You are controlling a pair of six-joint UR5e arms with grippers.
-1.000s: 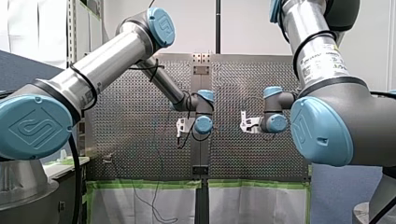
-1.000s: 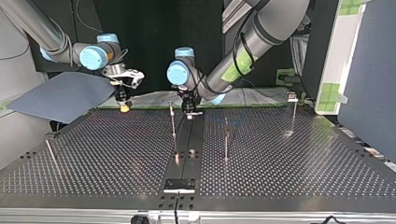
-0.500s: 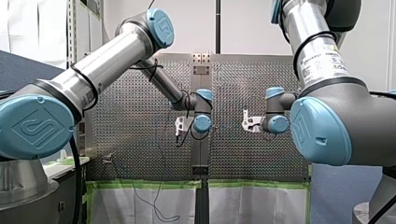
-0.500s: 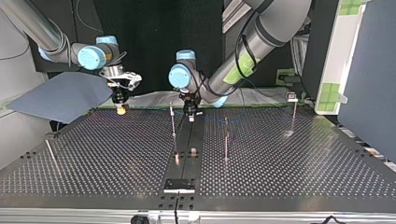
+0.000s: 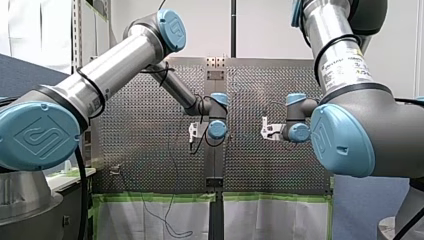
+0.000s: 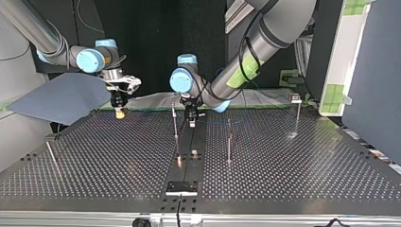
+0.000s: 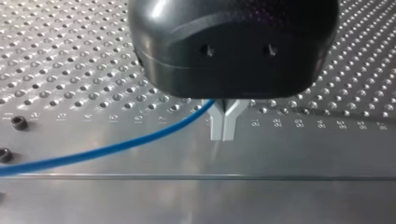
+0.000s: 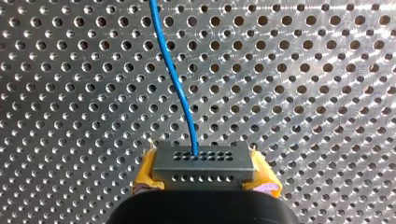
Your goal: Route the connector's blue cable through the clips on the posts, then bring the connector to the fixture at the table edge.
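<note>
Perforated metal forms the table (image 6: pixel 293 179), and both arms work over its far side in the top view, my left arm (image 6: pixel 265 38) coming in at that view's right and my right arm (image 6: pixel 33 28) at its left. Four thin posts (image 6: pixel 229 142) stand on the table: two near the middle strip and one out toward each side. A dark plate (image 6: pixel 181 187) sits at the near edge, and I take it for the fixture. The right gripper (image 6: pixel 119 112) hangs over the far edge, well apart from that plate, with its yellow pads (image 8: pixel 147 170) clamped on the sides of the grey connector (image 8: pixel 203 163). The left gripper (image 6: pixel 191 122) is low over the middle strip, just beside the nearest post. Its metal fingers (image 7: pixel 217 126) are closed tip to tip, with the cable (image 7: pixel 116 147) caught in the fork above the tips. The cable leaves the connector's face and runs away over the holes in the right wrist view. In the top view it shows only as a faint blue line near the left gripper. I cannot see it seated in any clip, though the clips are too small to read surely. By my judgement the routing has hardly begun: the connector and a stretch of cable are in hand, the threading through the posts is all to do, and the connector has the whole table to cross to the plate.
</note>
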